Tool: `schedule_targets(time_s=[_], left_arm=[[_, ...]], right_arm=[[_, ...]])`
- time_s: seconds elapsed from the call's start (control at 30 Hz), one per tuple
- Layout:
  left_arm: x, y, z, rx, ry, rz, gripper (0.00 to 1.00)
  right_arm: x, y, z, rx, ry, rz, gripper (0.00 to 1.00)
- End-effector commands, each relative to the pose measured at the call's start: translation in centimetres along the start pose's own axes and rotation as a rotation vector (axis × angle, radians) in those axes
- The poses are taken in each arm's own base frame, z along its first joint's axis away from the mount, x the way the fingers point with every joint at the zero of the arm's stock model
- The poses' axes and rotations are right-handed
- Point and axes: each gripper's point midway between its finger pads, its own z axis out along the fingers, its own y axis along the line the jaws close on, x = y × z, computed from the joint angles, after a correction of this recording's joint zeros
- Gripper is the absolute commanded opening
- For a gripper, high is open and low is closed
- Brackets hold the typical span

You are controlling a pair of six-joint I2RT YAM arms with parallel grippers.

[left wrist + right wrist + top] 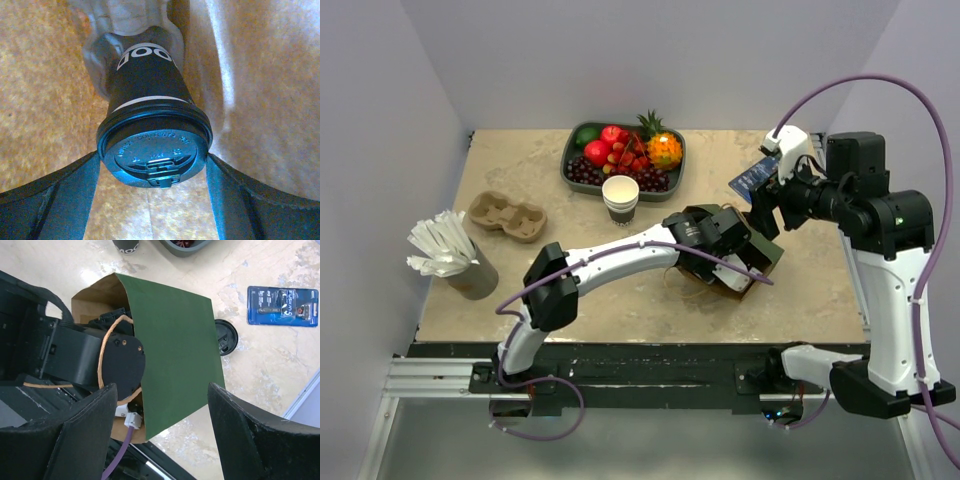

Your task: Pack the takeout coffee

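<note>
So the left tool is pinching the dark paper takeout coffee cup with the round black plastic lid by its rim, holding it base-first deep inside the green-and-brown paper bag lying on the bench. The right tool is hovering spread at the bag's mouth, not touching it.

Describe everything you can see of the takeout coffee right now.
The takeout coffee is a dark paper cup with a white stripe and white lettering, capped by a round black plastic lid with a sip tab. It points base-first into the brown paper bag, lid toward the wrist camera. The left gripper seems to clamp the lid rim from both sides.
</note>
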Motion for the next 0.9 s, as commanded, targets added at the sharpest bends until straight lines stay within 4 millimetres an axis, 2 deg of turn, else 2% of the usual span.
schedule_targets(time_s=[0.0, 0.27, 0.37, 0.43, 0.47, 0.53, 0.57, 0.63, 0.73, 0.77, 0.8, 0.83, 0.87], left_arm=[[0.1, 0.8, -0.1, -0.020, 0.039, 0.026, 0.00], [-0.7, 1.7, 0.7, -0.060, 0.004, 0.001, 0.00], [-0.9, 2.0, 0.9, -0.076, -0.006, -0.005, 0.00], [-1.0, 2.2, 0.9, -0.083, -0.008, -0.006, 0.00], [-1.1, 2.4, 0.9, -0.090, -0.011, -0.008, 0.00], [-1.1, 2.3, 0.9, -0.086, -0.014, -0.007, 0.00], [-1.1, 2.4, 0.8, -0.087, -0.015, -0.008, 0.00], [-1.1, 2.4, 0.7, -0.084, -0.019, -0.008, 0.00], [-1.2, 2.9, 0.5, -0.097, -0.030, -0.016, 0.00], [-1.1, 2.9, 0.5, -0.099, -0.029, -0.015, 0.00], [-1.1, 3.0, 0.5, -0.103, -0.030, -0.015, 0.00], [-1.2, 3.1, 0.6, -0.106, -0.033, -0.018, 0.00], [-1.2, 3.2, 0.5, -0.109, -0.036, -0.020, 0.00]], right_arm=[[1.5, 1.6, -1.0, -0.058, 0.046, 0.027, 0.76], [2.1, 1.7, -0.6, -0.066, 0.065, 0.026, 0.76], [1.8, 1.1, -0.2, -0.046, 0.070, 0.052, 0.76], [1.1, 0.2, 0.3, -0.026, 0.060, 0.074, 0.76], [0.1, -0.1, 0.0, -0.019, 0.030, 0.077, 0.76], [-1.1, -1.7, 0.9, -0.003, 0.011, 0.115, 0.75], [-1.6, -3.0, 0.6, 0.025, -0.011, 0.141, 0.74], [-2.0, -4.7, 1.9, 0.031, -0.016, 0.186, 0.73], [-1.2, -7.3, 4.1, 0.038, -0.001, 0.232, 0.65], [0.4, -7.9, 5.5, 0.046, 0.042, 0.247, 0.64], [0.5, -8.8, 6.4, 0.066, 0.035, 0.233, 0.63], [2.6, -9.0, 7.9, 0.062, 0.088, 0.237, 0.60], [3.6, -9.6, 8.7, 0.082, 0.112, 0.229, 0.59]])
